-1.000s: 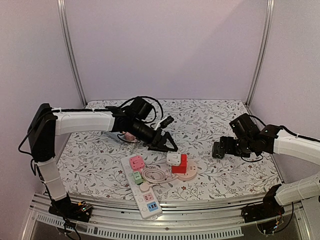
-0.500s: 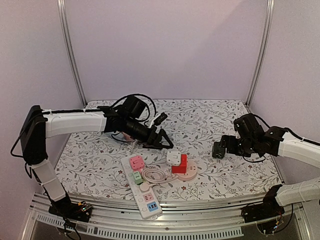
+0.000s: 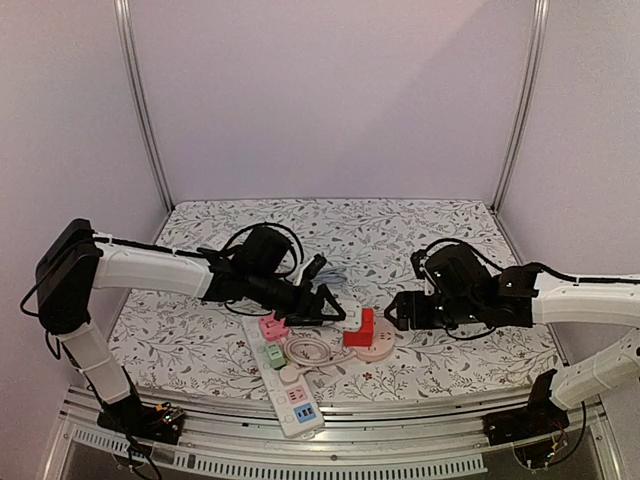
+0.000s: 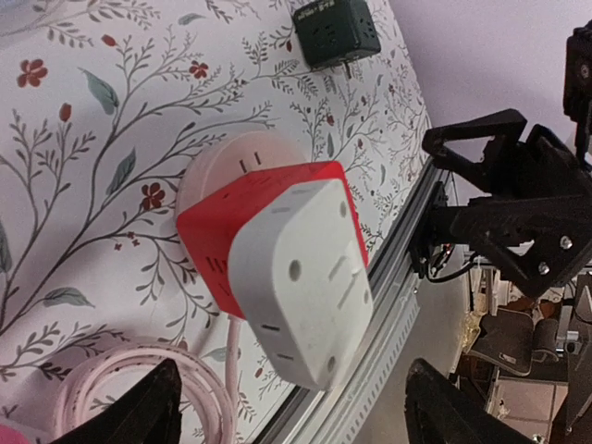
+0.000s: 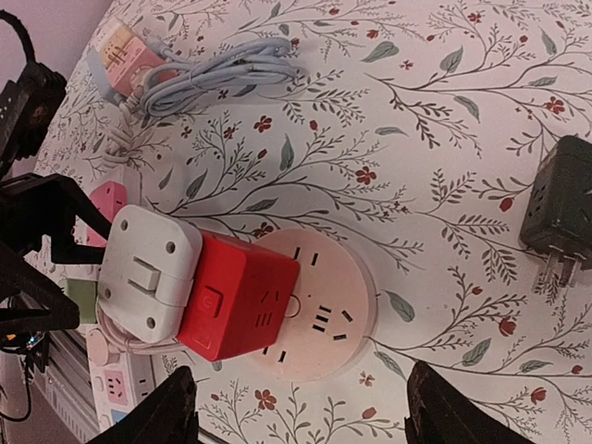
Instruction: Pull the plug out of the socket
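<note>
Top view: your left gripper (image 4: 293, 365) sits at 10 o'clock of the red cube (image 3: 358, 330), low over the table (image 3: 450, 235). Jaws wide. In the left wrist view the white plug (image 4: 301, 287) lies in the gap between the two fingers (image 4: 139, 407), and you can see no pad touching it. Your right gripper (image 5: 301, 370) is at 2 o'clock of the cube and near it, jaws also wide and holding nothing. The plug is seated against the cube's side. The cube stands on the round pink socket (image 5: 324, 310), over its 9 o'clock part in the right wrist view. From above, the plug is mostly visible beside your left gripper's fingertips. The socket rests on the table near its front middle. A white strip (image 3: 290, 395) runs from the socket's 9 o'clock down toward 7 o'clock, with a pink block (image 3: 273, 325) and a green block (image 3: 276, 355) on it. A coiled pink cord (image 3: 308, 350) lies between strip and socket. In the right wrist view a dark adapter (image 5: 558, 217) lies at 3 o'clock of the socket, well apart, prongs pointing to 6 o'clock. A grey cable (image 5: 222, 69) is bundled at 11 o'clock.
</note>
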Motion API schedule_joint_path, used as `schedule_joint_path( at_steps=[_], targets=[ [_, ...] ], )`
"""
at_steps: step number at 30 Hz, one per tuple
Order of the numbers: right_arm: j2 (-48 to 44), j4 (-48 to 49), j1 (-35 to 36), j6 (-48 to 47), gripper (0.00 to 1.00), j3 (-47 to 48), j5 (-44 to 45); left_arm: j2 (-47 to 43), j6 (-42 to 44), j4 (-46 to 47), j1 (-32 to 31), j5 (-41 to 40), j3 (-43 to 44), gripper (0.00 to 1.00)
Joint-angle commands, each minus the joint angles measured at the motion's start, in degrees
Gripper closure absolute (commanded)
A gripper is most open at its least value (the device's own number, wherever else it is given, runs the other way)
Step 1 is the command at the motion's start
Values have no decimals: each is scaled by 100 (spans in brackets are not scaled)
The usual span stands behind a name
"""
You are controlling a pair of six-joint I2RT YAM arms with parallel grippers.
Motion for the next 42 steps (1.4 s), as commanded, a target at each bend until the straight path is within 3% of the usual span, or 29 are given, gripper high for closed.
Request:
schedule_joint_path(
  at_steps=[1, 11, 23, 42],
  targets=[
    [462, 564, 203, 266, 28, 156, -251, -173, -509, 1097, -182, -232, -205, 18],
    [1085, 1255, 226, 694, 38, 206, -256, -292, -628, 1121, -226, -640, -432, 20],
    [1588, 1227, 229, 807, 48, 317, -123, -230, -578, 1123, -374, -622, -388, 21],
    [1983, 1029, 237, 1002, 73, 299, -90, -234, -666, 1113, -697, -561, -227, 20]
  ],
)
